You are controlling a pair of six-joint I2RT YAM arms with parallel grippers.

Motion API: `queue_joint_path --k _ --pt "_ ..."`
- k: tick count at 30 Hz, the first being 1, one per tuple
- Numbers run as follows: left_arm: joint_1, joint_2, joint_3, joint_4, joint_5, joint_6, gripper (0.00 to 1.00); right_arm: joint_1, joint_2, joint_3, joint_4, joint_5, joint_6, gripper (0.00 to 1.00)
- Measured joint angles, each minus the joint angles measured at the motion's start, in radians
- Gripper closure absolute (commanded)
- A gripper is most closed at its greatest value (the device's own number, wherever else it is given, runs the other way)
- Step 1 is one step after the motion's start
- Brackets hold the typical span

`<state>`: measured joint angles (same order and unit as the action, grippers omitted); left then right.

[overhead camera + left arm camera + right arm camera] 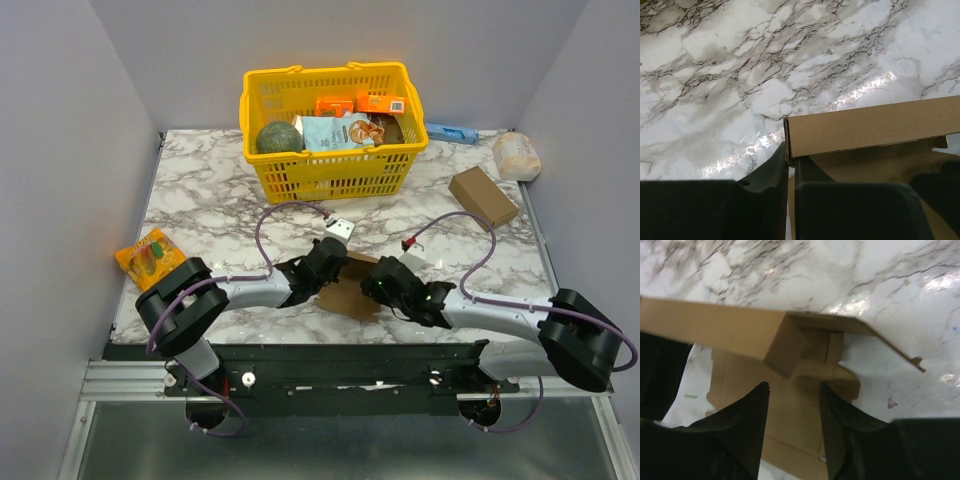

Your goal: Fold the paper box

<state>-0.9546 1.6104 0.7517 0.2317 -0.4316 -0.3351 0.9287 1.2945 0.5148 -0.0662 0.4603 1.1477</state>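
Note:
The paper box point(348, 285), thin plain brown cardboard, lies partly folded on the marble table between both arms. In the left wrist view one wall of it point(870, 127) stands upright. My left gripper point(790, 157) is shut on the corner edge of that wall; it also shows in the top view point(322, 270). In the right wrist view the box point(790, 405) shows a raised wall and a folded-in flap. My right gripper point(793, 387) is open above the box's floor, touching nothing; in the top view it is at the box's right side point(378, 285).
A yellow basket point(333, 172) with groceries stands at the back centre. A blocky brown carton point(483, 197) and a white roll point(516, 155) lie at the back right. An orange snack packet point(150, 255) lies at the left. A blue item point(452, 132) lies to the right of the basket.

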Motion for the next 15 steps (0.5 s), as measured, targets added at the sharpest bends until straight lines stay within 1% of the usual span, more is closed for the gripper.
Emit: queue_joint_path --k 6,8,10,11,13,15 --pt "0.07 0.007 0.017 -0.005 0.089 0.014 0.91 0.042 -0.133 0.0 -0.04 -0.111 -0.123 0.38" --pt "0.084 0.01 0.022 -0.006 0.102 0.021 0.91 0.046 -0.179 0.005 -0.054 -0.151 -0.172 0.31" --pt "0.085 0.01 0.022 -0.006 0.108 0.029 0.91 0.048 -0.224 0.019 -0.075 -0.174 -0.208 0.29" --pt "0.085 0.01 0.022 -0.005 0.11 0.033 0.91 0.048 -0.248 0.038 -0.105 -0.178 -0.225 0.31" --pt "0.085 0.01 0.022 -0.005 0.113 0.04 0.91 0.033 -0.284 0.094 -0.162 -0.18 -0.262 0.39" --pt "0.085 0.01 0.022 -0.005 0.116 0.045 0.91 -0.02 -0.304 0.169 -0.196 -0.201 -0.308 0.42"
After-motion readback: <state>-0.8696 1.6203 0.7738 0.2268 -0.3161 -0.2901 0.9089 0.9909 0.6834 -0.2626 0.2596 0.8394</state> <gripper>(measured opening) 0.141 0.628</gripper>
